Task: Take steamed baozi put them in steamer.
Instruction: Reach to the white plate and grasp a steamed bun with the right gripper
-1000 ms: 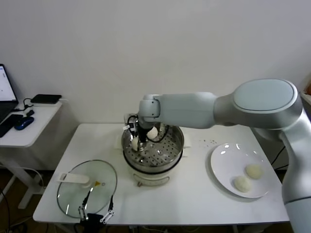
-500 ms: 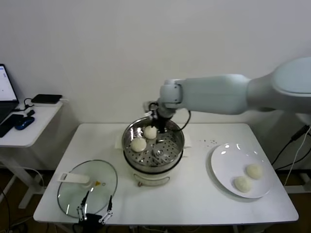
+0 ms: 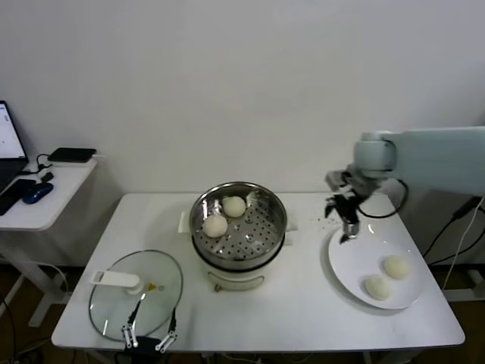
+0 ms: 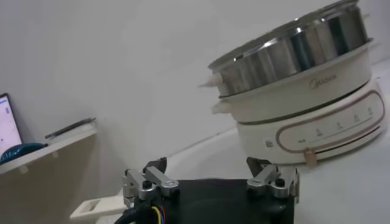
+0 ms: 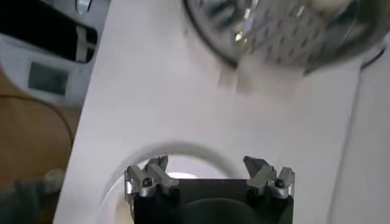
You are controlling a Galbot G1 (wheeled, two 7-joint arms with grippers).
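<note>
Baozi, four small round cream-white buns, look soft and light, so pinch each gently by its sides. Two sit in the shiny round steel steamer, far off to the right claw's left. Two lie on the flat white plate, just below and beside that wide-open, empty claw. The left claw waits open by the round glass lid.

Brand on steamer: a small grey logo on the white base, just under the steel pot; it appears to read "Midea", though the letters are too small to be sure.
Control panel on steamer base: a row of small marks with captions, too small to read.
Place relative to left gripper: beyond it.
</note>
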